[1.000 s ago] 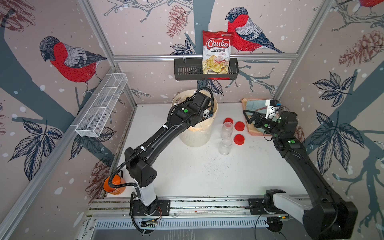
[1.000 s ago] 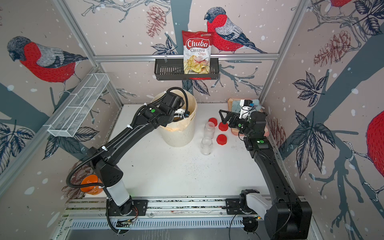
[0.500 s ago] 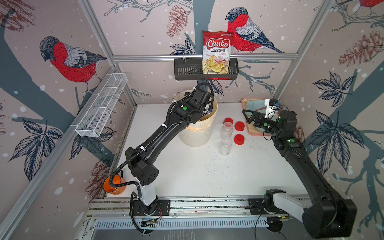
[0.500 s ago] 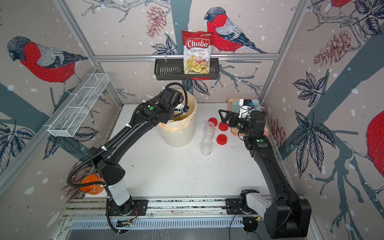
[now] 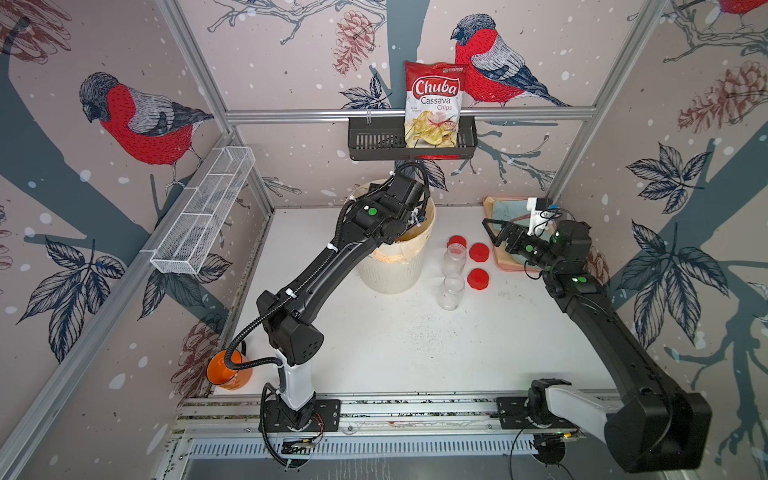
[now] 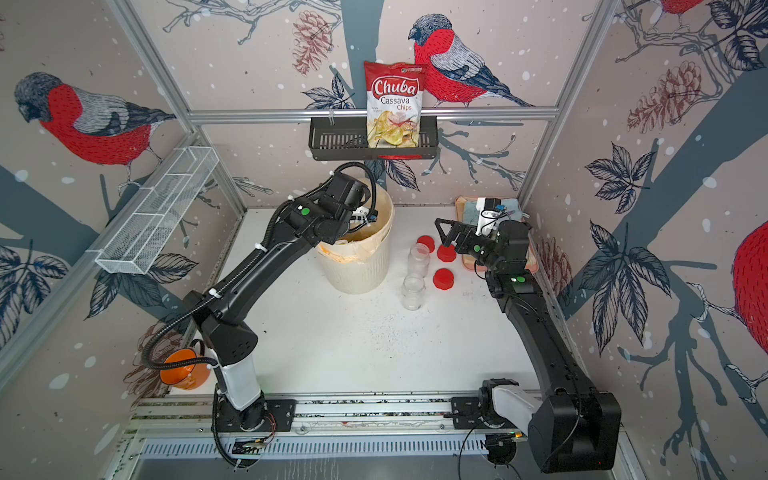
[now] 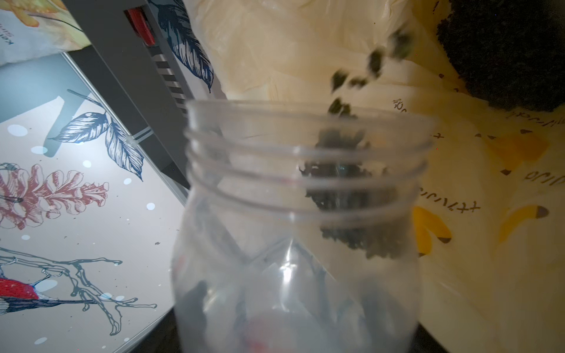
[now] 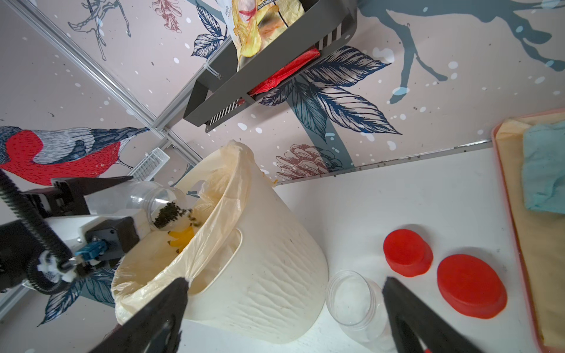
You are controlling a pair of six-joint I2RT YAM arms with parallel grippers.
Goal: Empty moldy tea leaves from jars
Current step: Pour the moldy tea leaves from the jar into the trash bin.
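My left gripper [image 8: 101, 204] is shut on a clear jar [image 8: 143, 201] and holds it tipped, mouth down, over the white ribbed bin [image 5: 395, 270]. Dark tea leaves [image 8: 169, 215] slide out of the jar's mouth into the yellowish liner. In the left wrist view the jar [image 7: 299, 229] fills the picture, with tea leaves [image 7: 345, 195] at its rim and falling. Two empty lidless jars [image 5: 454, 257] [image 5: 451, 291] stand right of the bin beside three red lids [image 5: 478, 252]. My right gripper [image 5: 492, 230] hangs open near the lids, holding nothing.
A pink tray [image 5: 505, 266] with a blue cloth lies at the back right, under my right wrist. An orange cup [image 5: 228, 370] stands at the front left. On the walls hang a black shelf [image 5: 374, 145] with a chips bag and a wire basket [image 5: 203, 216].
My left wrist has lifted and swung a little back over the bin with the jar. The right arm has not moved.
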